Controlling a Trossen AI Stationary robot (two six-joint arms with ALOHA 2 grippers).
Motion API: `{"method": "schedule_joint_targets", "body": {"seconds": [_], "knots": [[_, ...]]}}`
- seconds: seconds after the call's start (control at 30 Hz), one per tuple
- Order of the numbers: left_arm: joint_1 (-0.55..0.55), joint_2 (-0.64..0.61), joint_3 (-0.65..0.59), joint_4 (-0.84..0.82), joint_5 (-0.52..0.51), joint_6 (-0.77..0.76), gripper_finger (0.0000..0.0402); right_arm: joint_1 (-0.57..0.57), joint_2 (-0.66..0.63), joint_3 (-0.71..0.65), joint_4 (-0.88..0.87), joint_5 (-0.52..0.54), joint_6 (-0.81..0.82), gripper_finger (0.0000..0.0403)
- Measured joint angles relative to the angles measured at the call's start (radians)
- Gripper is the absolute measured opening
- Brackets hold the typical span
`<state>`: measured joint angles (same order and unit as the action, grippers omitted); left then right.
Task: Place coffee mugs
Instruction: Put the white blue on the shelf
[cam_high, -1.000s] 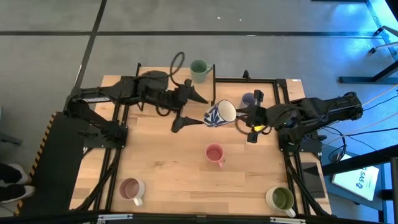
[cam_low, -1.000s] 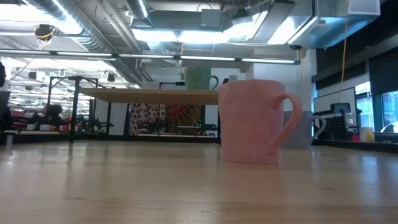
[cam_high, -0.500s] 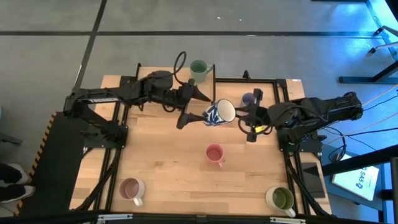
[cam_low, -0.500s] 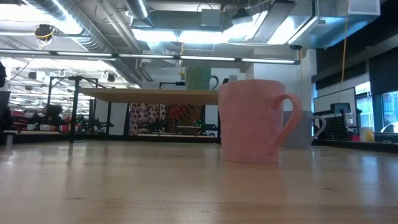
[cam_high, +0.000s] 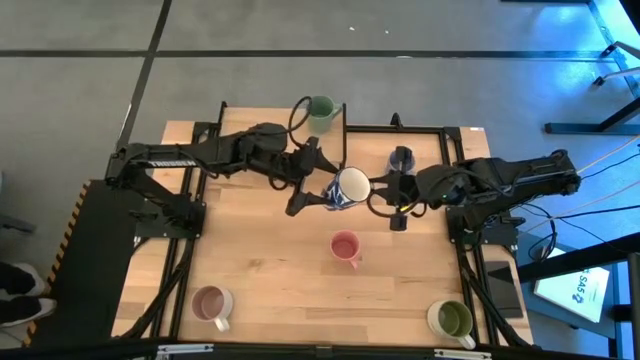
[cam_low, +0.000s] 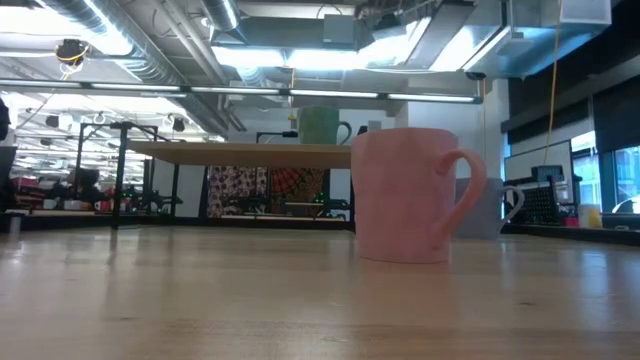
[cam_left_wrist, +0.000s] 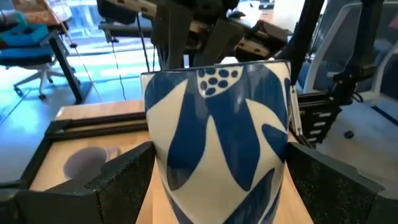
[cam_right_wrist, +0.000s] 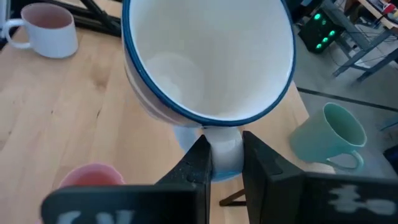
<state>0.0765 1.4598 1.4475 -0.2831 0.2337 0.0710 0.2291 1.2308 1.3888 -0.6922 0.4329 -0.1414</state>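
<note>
A white mug with a blue pattern (cam_high: 345, 188) hangs above the table's far middle, held by my right gripper (cam_high: 378, 190), which is shut on it. My left gripper (cam_high: 325, 183) is open. Its two fingers (cam_left_wrist: 124, 180) stand on either side of the mug's body (cam_left_wrist: 217, 124); whether they touch it, I cannot tell. A pink mug (cam_high: 345, 247) stands on its base at the table's middle. A beige-pink mug (cam_high: 212, 305) is near left and a cream mug with an olive inside (cam_high: 452, 320) is near right. My right gripper pinches the mug's handle (cam_right_wrist: 224, 146) between its two fingers (cam_right_wrist: 193, 162), coming from the table's right side and slanting a little down. The mug is lifted clear of the table and is tilted but mostly upright, its open mouth (cam_right_wrist: 208, 56) turned up and leaning toward my right arm.
A green mug (cam_high: 320, 112) stands on a raised shelf at the far edge, also seen as the green mug (cam_low: 320, 125) in the low view. A lavender mug (cam_high: 400, 160) stands at the far right, close behind my right gripper. A black frame (cam_high: 345, 135) rims the wooden table (cam_high: 250, 250).
My left gripper has gone down and toward the table's right edge, up to the blue-patterned mug, and its open fingers now stand around the mug's body. The mug stays lifted in my right gripper.
</note>
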Motion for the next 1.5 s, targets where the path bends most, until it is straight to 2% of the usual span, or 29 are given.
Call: {"method": "schedule_joint_targets", "body": {"seconds": [0.27, 0.53, 0.73, 0.8, 1.23, 1.5], "knots": [[0.0, 0.021, 0.0, -0.024, 0.02, -0.06, 0.0353, -0.001, 0.002, 0.0, 0.003, 0.001, -0.02, 0.0036], [0.0, 0.022, 0.009, 0.026, 0.02, -0.148, 0.0353, -0.001, -0.001, 0.001, 0.006, 0.015, -0.017, 0.0036], [0.001, 0.019, 0.014, 0.047, -0.059, -0.103, 0.0353, -0.002, -0.003, 0.003, 0.007, 0.043, -0.036, 0.0036], [-0.005, 0.018, 0.014, 0.048, -0.077, -0.131, 0.0353, -0.002, -0.003, 0.003, 0.004, 0.041, -0.034, 0.0036], [-0.003, 0.017, 0.014, 0.073, -0.067, -0.226, 0.0353, -0.002, -0.002, 0.003, 0.005, 0.038, -0.016, 0.0035], [-0.003, 0.028, 0.015, 0.114, -0.052, -0.28, 0.039, -0.002, -0.003, 0.003, 0.016, 0.038, -0.036, 0.0035]]}}
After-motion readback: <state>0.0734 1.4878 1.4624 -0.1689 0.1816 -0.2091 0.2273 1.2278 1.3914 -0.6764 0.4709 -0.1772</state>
